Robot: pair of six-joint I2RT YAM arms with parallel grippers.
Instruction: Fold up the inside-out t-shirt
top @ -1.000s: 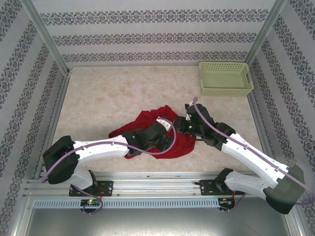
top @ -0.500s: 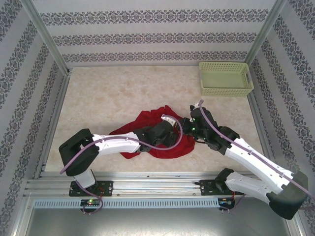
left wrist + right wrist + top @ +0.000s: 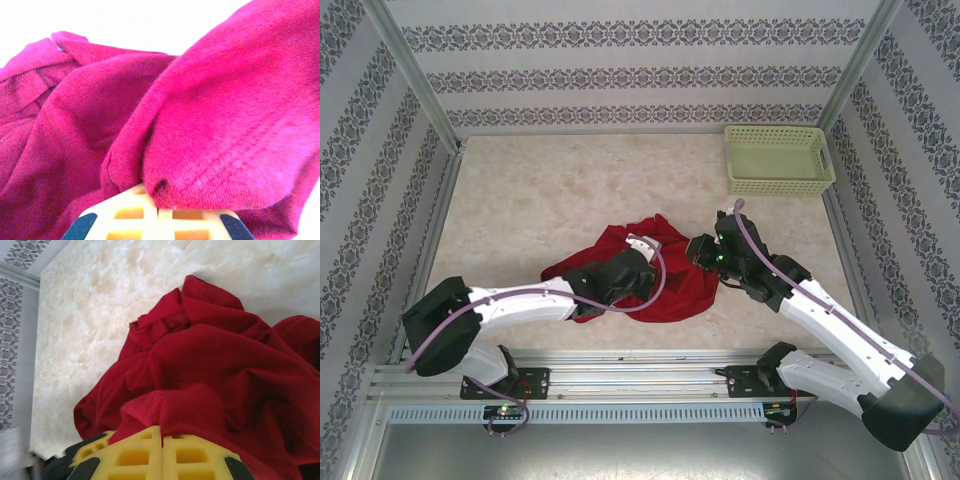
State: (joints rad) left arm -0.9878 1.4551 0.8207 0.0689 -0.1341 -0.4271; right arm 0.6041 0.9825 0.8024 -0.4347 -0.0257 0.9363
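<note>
Two pinches, no folds: your left gripper (image 3: 640, 245) and right gripper (image 3: 699, 250) each clamp the crumpled inside-out t-shirt (image 3: 670, 292); all folding remains.

The whole table (image 3: 520, 190) is seen from high above and behind, its near edge at the frame's bottom. Both wrist views are taken very close, over their own fingers (image 3: 145, 455) at bottom centre. The red t-shirt (image 3: 682, 292) is shared by all three; the left's washed-out top is possibly tabletop.

Overhead view: even, bright light, faint shadows. Left wrist view: background blown out white, t-shirt (image 3: 210, 125) tinted magenta, slightly soft.
</note>
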